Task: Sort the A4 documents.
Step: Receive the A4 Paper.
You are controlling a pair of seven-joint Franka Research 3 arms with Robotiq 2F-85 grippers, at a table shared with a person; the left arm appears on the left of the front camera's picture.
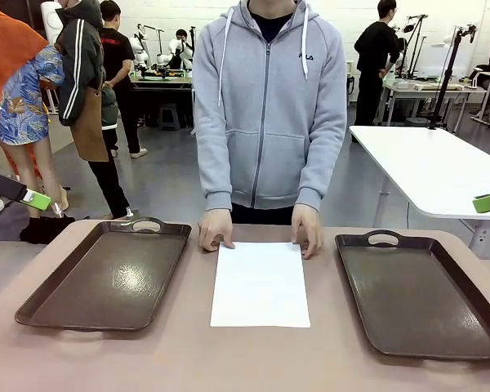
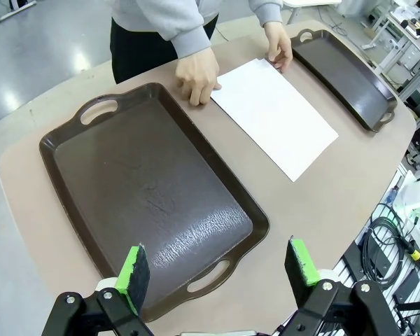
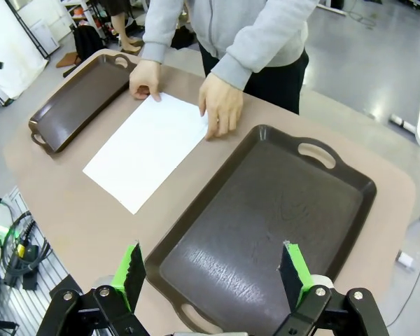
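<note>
Jaws on both arms stand fully released and grasp nothing: the left jaws hang high above the near end of the left dark brown rectangular tray (image 2: 154, 189) with cut-out handles, and the right jaws likewise above the matching right brown tray (image 3: 266, 217). Both trays hold nothing. The white rectangular A4 paper (image 1: 260, 284) lies flat on the beige desk (image 1: 229, 359) between the two trays, touching neither. Whether it is one sheet or a thin stack cannot be told for certain (the left wrist view hints at a second edge at the far corner). The person's hands, one (image 1: 215, 229) toward the left tray and the other (image 1: 308, 230) toward the right, press on its far corners. Risks noted: pulling while those corners are pinned would likely crease or tear the paper; a descent near the far edge could strike the hands; paper lying flat offers no edge to pinch, so the green pads (image 2: 133, 269) may skid or buckle it; a stack may yield two sheets at once; a limp sheet may drape over a tray rim on placement.
</note>
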